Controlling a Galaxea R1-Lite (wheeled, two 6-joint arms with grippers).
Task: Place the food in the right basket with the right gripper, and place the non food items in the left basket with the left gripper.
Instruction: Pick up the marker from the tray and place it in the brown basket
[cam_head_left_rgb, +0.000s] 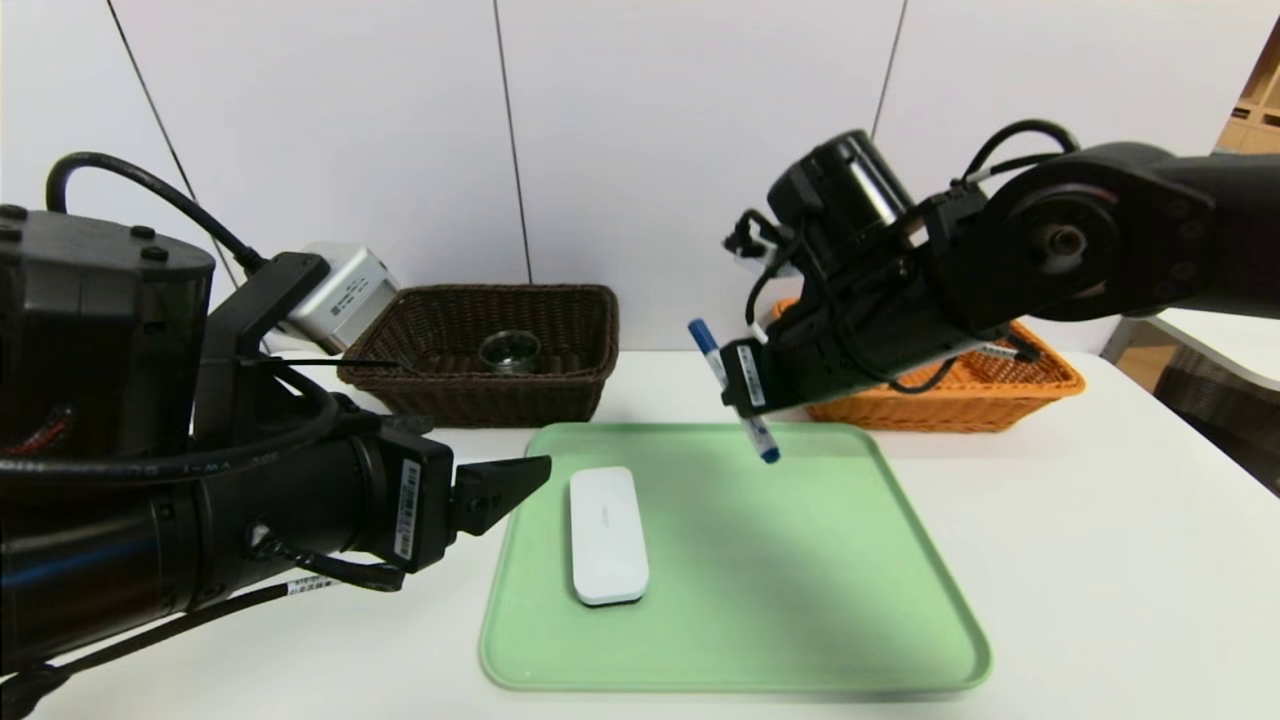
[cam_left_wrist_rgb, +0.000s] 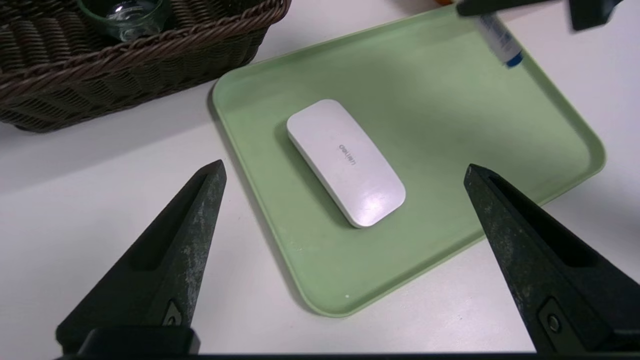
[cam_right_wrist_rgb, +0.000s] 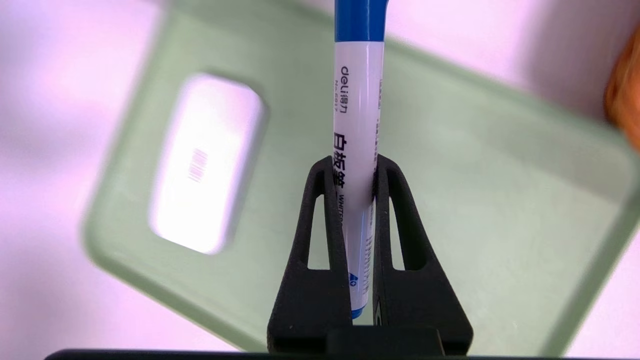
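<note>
My right gripper (cam_head_left_rgb: 745, 395) (cam_right_wrist_rgb: 355, 162) is shut on the white marker with blue cap (cam_head_left_rgb: 758, 436) (cam_right_wrist_rgb: 357, 100) (cam_left_wrist_rgb: 500, 42). It holds the marker tilted in the air over the far edge of the green tray (cam_head_left_rgb: 800, 600). The white flat case (cam_head_left_rgb: 607, 535) (cam_left_wrist_rgb: 345, 161) (cam_right_wrist_rgb: 205, 160) lies on the tray's left part. My left gripper (cam_head_left_rgb: 520, 480) (cam_left_wrist_rgb: 345, 167) hovers open just left of the case, holding nothing. The glass jar (cam_head_left_rgb: 509, 350) (cam_left_wrist_rgb: 125, 15) sits in the dark brown left basket (cam_head_left_rgb: 560, 292) (cam_left_wrist_rgb: 150, 55). The orange right basket (cam_head_left_rgb: 1040, 385) stands behind my right arm. The food is out of view.
The tray (cam_left_wrist_rgb: 450, 125) (cam_right_wrist_rgb: 475, 175) lies mid-table, its right half bare. Both baskets stand along the back, before the white wall. White tabletop surrounds the tray, and a table edge runs at the far right.
</note>
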